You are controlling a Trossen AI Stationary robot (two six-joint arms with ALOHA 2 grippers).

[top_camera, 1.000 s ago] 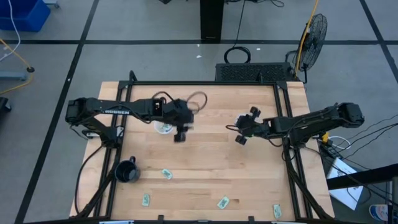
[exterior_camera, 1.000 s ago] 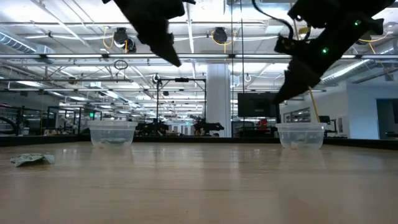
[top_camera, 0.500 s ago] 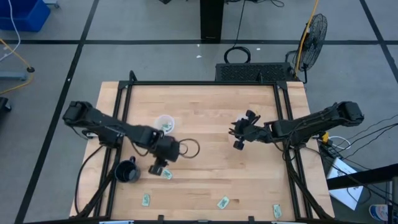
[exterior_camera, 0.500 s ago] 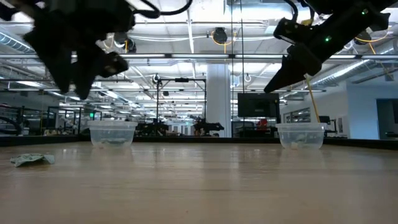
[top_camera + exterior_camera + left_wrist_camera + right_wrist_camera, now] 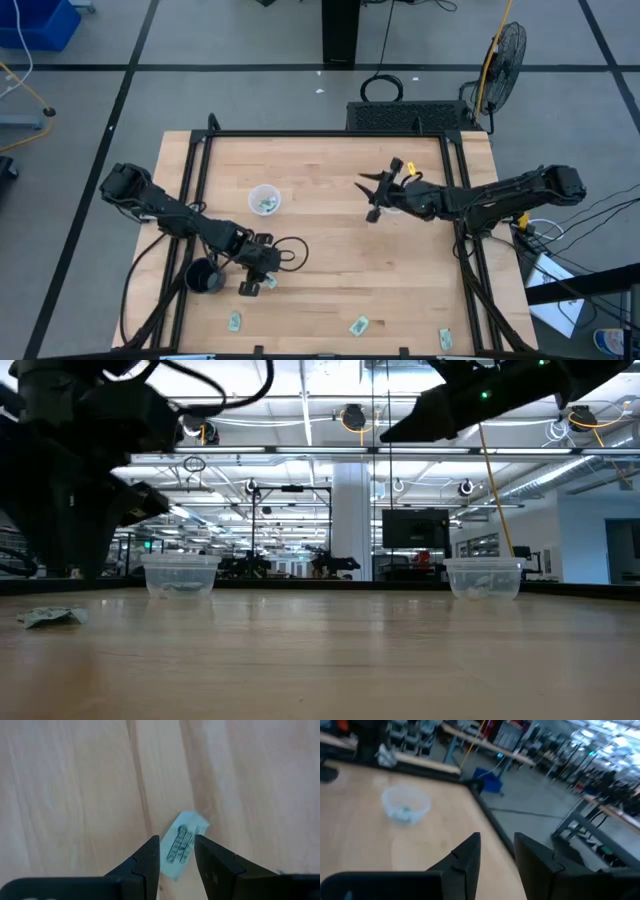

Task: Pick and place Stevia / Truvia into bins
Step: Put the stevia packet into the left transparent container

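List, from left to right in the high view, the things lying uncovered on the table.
black mug → first packet → clear cup → second packet → third packet

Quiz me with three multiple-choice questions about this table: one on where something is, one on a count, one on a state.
1. Where is the left gripper?
A. Over a clear cup
B. Low over a packet near the black mug
C. Off the table

2. How many loose packets lie along the table's near edge in the high view?
A. Three
B. None
C. Seven

3. The left gripper's fingers are:
A. Apart, either side of the packet
B. Clamped on a cup
C. Hidden

Answers: 1 B, the high view shows it beside the mug. 2 A, three pale packets show there. 3 A, the left wrist view shows a gap.
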